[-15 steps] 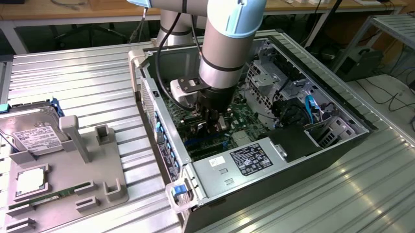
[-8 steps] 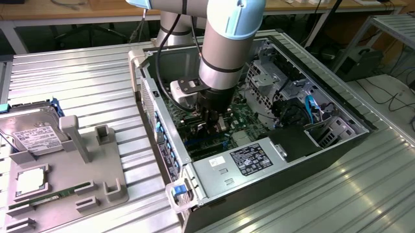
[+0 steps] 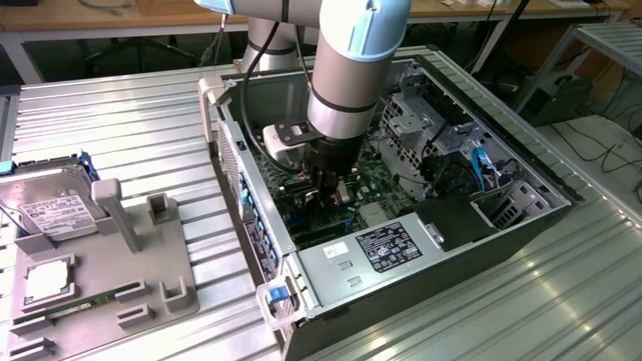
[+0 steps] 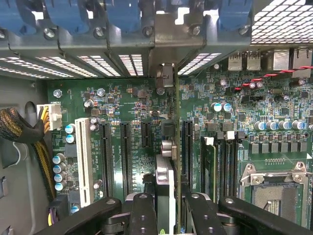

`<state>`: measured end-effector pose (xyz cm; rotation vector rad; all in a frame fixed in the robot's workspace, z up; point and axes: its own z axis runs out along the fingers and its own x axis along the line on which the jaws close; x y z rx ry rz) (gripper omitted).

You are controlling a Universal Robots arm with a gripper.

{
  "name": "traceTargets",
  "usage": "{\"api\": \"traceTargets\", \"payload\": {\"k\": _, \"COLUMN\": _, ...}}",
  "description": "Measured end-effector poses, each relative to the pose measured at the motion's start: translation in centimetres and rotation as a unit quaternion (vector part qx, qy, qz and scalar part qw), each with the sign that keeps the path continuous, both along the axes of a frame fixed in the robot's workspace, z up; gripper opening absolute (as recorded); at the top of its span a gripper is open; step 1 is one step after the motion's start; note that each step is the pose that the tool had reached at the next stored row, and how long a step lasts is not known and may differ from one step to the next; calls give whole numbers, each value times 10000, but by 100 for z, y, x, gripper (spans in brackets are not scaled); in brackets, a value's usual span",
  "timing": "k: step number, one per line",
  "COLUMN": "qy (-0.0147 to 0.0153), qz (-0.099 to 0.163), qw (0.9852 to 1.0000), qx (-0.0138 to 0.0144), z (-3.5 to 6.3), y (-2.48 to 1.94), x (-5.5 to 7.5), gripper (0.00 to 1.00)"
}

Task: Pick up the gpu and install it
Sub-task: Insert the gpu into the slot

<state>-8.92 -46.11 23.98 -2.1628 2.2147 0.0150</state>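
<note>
The computer case (image 3: 263,98) lay open on top, so the way in from above was free. Inside, the power supply (image 3: 386,248) filled one end, and the drive cage (image 3: 422,128) with its blue cables (image 3: 482,162) crowded the exterior view's right. Down on the motherboard (image 4: 142,98), the gripper (image 4: 168,208), clamped on the gpu (image 4: 166,183), stood between bare black slots (image 4: 124,156) and the RAM sticks (image 4: 215,166), a cable bundle (image 4: 19,132) hugging the wall

Arm (image 3: 353,71) was a silver-grey tube with pale blue joint caps, a black cable (image 3: 243,90) looping alongside, and a black gripper (image 4: 168,195) dotted with bolts.
</note>
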Motion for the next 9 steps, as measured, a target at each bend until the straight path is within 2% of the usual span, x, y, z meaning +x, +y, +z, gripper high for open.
{"api": "traceTargets", "payload": {"k": 9, "qy": 0, "qz": 0, "qw": 10000, "qx": 1, "z": 0, "y": 0, "x": -8, "gripper": 28}}
